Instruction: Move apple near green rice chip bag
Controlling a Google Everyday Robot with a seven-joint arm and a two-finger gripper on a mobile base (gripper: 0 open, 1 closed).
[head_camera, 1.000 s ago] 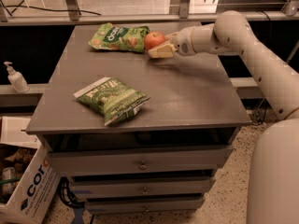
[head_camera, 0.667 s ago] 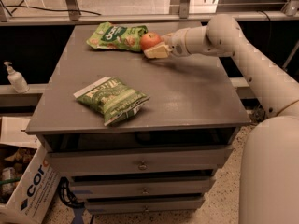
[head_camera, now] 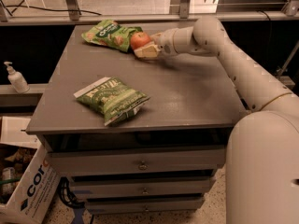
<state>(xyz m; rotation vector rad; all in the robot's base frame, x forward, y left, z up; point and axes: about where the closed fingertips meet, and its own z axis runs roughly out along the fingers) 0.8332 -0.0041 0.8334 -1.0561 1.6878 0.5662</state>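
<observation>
The red-orange apple (head_camera: 139,40) sits between the fingers of my gripper (head_camera: 144,45) at the far middle of the grey table (head_camera: 187,92). The gripper is shut on the apple, which touches the right edge of the light-green rice chip bag (head_camera: 108,33). That bag lies flat at the table's far left, with white lettering facing up. My white arm reaches in from the right across the far part of the table.
A darker green bag with a white end strip (head_camera: 112,98) lies near the table's front left. A soap dispenser (head_camera: 16,78) stands on a ledge at left. A cardboard box (head_camera: 25,185) sits on the floor at lower left. Drawers are below the tabletop.
My gripper has carried the apple a little to the left, closer against the light-green bag. The light-green bag has shifted a little to the left; the darker green bag has not moved.
</observation>
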